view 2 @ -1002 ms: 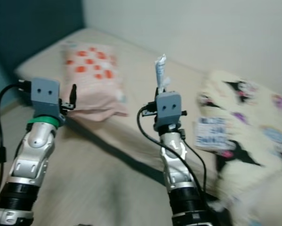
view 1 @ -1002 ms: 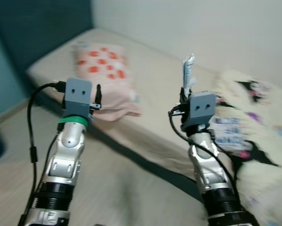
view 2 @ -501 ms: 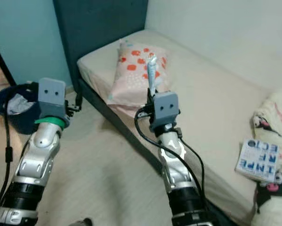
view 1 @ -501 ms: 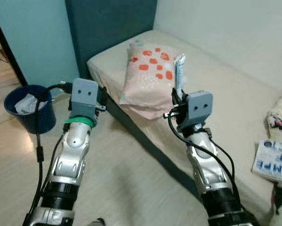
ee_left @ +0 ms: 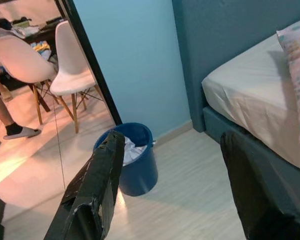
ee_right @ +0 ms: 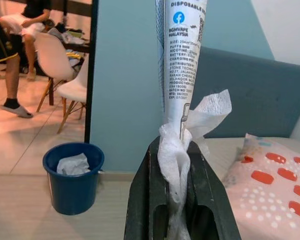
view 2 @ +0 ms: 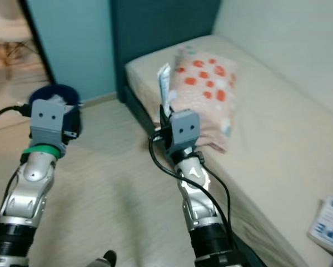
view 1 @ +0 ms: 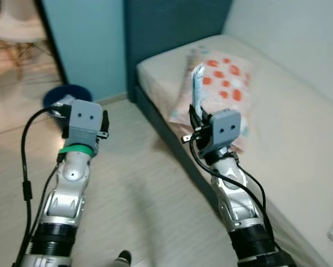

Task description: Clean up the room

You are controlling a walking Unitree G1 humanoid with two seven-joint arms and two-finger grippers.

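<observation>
My right gripper (ee_right: 175, 146) is shut on a white printed packet (ee_right: 182, 50) wrapped in crumpled tissue (ee_right: 176, 150), held upright in front of me over the floor beside the bed (view 1: 299, 128). The packet (view 1: 197, 83) stands up above the wrist block. My left gripper (ee_left: 172, 137) is open with nothing between its fingers, raised over the floor and facing a blue bin (ee_left: 132, 157). The bin (view 1: 66, 94) stands against the light blue wall near the bed's corner, with crumpled paper inside.
A pillow with red spots (view 1: 222, 78) lies at the head of the bed, against a dark blue headboard (view 1: 166, 28). A blue-and-white book (view 2: 330, 219) lies on the mattress to the right. White chairs (ee_left: 72, 60) and a seated person (ee_right: 14, 30) are beyond the doorway.
The whole view has swung left: the patterned blanket and book slid out to the right, the bin and doorway came in. The right gripper stays shut on the packet.
</observation>
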